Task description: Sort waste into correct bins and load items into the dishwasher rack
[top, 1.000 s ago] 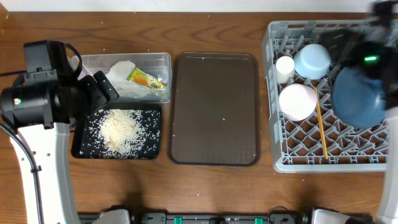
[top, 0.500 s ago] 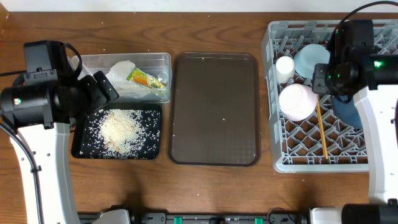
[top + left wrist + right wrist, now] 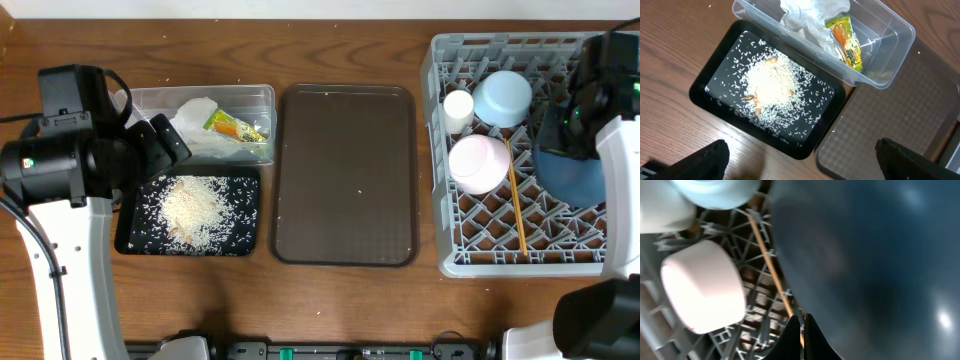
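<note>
The grey dishwasher rack (image 3: 520, 262) at the right holds the blue plate (image 3: 572, 178), light-blue bowl (image 3: 502, 97), white bowl (image 3: 478, 163), cream cup (image 3: 458, 105) and chopsticks (image 3: 516, 205). My right gripper (image 3: 801, 326) hovers over the rack beside the plate (image 3: 875, 265), shut with nothing between its fingers. The clear tub (image 3: 150, 98) contains the napkin (image 3: 200, 125) and the wrapper (image 3: 235, 127). Rice (image 3: 195, 208) lies in the black tray (image 3: 130, 238). My left gripper (image 3: 802, 167) hangs open above the black tray's far edge.
A large dark brown serving tray (image 3: 345, 185) lies in the middle between the bins and the rack, with a few stray grains on it. The left arm's body (image 3: 60, 150) stands over the table's left side.
The right arm has swung about above the rack and now sits nearer its right edge. The plate rests uncovered in the rack. The left arm has not moved.
</note>
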Controlling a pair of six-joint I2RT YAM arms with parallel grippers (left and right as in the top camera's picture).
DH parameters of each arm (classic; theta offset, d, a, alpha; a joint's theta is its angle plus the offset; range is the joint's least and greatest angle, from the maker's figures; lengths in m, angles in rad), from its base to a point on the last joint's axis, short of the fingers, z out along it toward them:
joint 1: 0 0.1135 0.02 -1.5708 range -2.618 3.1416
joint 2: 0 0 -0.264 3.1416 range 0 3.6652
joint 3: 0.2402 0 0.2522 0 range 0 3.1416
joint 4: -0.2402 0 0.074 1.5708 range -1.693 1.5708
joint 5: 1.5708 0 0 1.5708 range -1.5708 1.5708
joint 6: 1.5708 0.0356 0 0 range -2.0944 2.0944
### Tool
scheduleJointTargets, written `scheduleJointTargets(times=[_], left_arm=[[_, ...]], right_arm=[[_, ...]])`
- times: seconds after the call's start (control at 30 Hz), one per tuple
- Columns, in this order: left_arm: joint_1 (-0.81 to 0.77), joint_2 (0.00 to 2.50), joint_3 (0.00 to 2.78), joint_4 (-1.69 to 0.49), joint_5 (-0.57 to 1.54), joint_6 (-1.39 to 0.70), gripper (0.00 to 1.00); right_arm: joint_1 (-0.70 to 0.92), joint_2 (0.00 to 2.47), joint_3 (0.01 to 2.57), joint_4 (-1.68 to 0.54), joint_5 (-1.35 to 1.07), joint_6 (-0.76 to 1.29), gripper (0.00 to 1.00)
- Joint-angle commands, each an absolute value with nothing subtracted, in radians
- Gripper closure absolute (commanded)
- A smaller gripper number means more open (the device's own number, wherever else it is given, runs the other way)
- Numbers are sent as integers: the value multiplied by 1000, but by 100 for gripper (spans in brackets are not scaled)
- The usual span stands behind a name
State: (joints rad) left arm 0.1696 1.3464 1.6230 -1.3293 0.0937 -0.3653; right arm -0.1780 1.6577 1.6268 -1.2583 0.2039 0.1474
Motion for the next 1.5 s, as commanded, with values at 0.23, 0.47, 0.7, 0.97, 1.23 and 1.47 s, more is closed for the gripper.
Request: scheduleJointTargets(times=[0.23, 0.47, 0.7, 0.97, 1.23, 1.47], left_arm=[[174, 1352, 1624, -1331, 78, -360, 4], [174, 1352, 1624, -1331, 78, -360, 4], [174, 1352, 1624, -1331, 78, -360, 4], [174, 1352, 1624, -1331, 78, -360, 4], [174, 1352, 1624, -1331, 78, -360, 4], [174, 1352, 1624, -1331, 78, -360, 4]], right_arm=[[-286, 1684, 1623, -1245, 221, 133, 97], [-322, 1685, 1623, -1242, 216, 133, 98], [-322, 1685, 1621, -1242, 194, 133, 98], [-323, 1685, 1621, -1238, 150, 133, 96], [-320, 1685, 1620, -1237, -136, 64, 94], [-279, 1685, 1618, -1249, -575, -118, 74]])
